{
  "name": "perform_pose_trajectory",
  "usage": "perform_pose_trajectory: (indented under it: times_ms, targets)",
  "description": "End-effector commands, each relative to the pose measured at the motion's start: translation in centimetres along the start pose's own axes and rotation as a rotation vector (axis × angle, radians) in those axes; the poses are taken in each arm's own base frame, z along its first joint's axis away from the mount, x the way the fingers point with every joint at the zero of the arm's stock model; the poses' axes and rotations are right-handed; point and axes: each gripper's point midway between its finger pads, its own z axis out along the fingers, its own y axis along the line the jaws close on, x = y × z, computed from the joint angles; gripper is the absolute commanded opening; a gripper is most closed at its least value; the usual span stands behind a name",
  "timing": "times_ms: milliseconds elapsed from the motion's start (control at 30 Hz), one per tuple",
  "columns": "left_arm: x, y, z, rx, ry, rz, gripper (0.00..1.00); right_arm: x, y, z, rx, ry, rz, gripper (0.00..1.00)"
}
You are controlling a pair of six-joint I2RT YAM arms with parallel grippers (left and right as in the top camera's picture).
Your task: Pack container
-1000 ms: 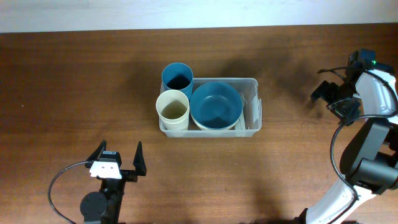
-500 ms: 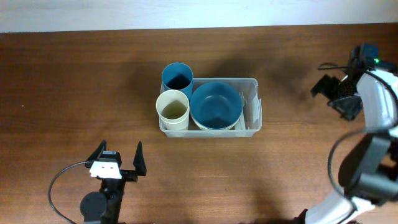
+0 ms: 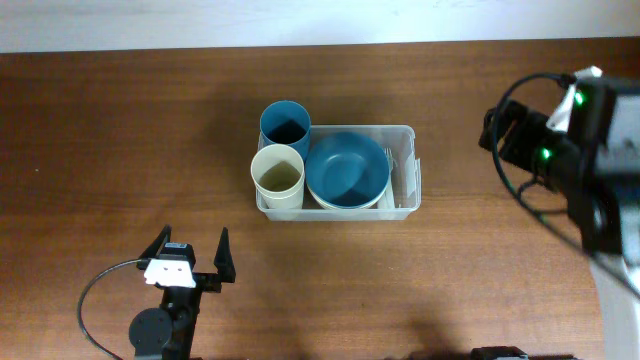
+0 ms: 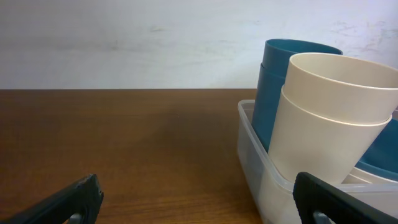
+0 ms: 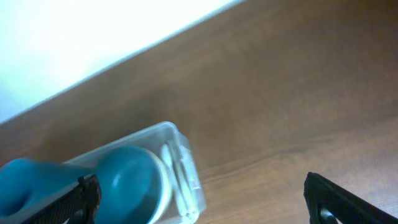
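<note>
The clear plastic container sits mid-table. It holds a blue cup, a cream cup, a blue bowl on a cream bowl, and white cutlery at its right end. My left gripper is open and empty, near the front edge, pointing past the container's left side; its view shows the cream cup and blue cup close. My right gripper is open and empty, raised at the right, and looks down at the container and blue bowl.
Brown wooden table with a white wall along the far edge. A black cable loops beside the left arm's base.
The right arm has swung up and leftwards towards the container, now blurred and nearer the camera. The left arm and the container's contents have not moved.
</note>
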Motion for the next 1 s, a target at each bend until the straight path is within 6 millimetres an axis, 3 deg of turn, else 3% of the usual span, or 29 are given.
perform_pose_trajectory:
  times_ms: [0, 167, 267, 333, 500, 700, 967]
  targets:
    - [0.1, 0.0, 0.0, 0.004, -0.003, 0.022, 1.00, 0.0, 0.8, -3.8, -0.041, -0.095, -0.040, 0.99]
    - [0.1, 0.0, 0.0, 0.004, -0.003, 0.022, 1.00, -0.2, 0.9, -7.2, -0.140, -0.305, -0.034, 0.99]
    - [0.1, 0.0, 0.0, 0.004, -0.003, 0.022, 1.00, -0.5, 0.4, -8.2, -0.200, -0.499, -0.016, 0.99]
    - [0.1, 0.0, 0.0, 0.004, -0.003, 0.022, 1.00, 0.4, -0.1, -8.1, -0.243, -0.615, -0.026, 0.99]
    - [0.1, 0.0, 0.0, 0.004, -0.003, 0.022, 1.00, 4.1, -1.8, -5.6, -0.304, -0.732, -0.016, 0.99]
    - [0.1, 0.0, 0.0, 0.004, -0.003, 0.022, 1.00, 9.5, -4.0, -0.3, -0.306, -0.713, -0.022, 0.99]
    - [0.1, 0.0, 0.0, 0.004, -0.003, 0.022, 1.00, 13.7, -5.9, 3.3, -0.290, -0.677, -0.025, 0.99]
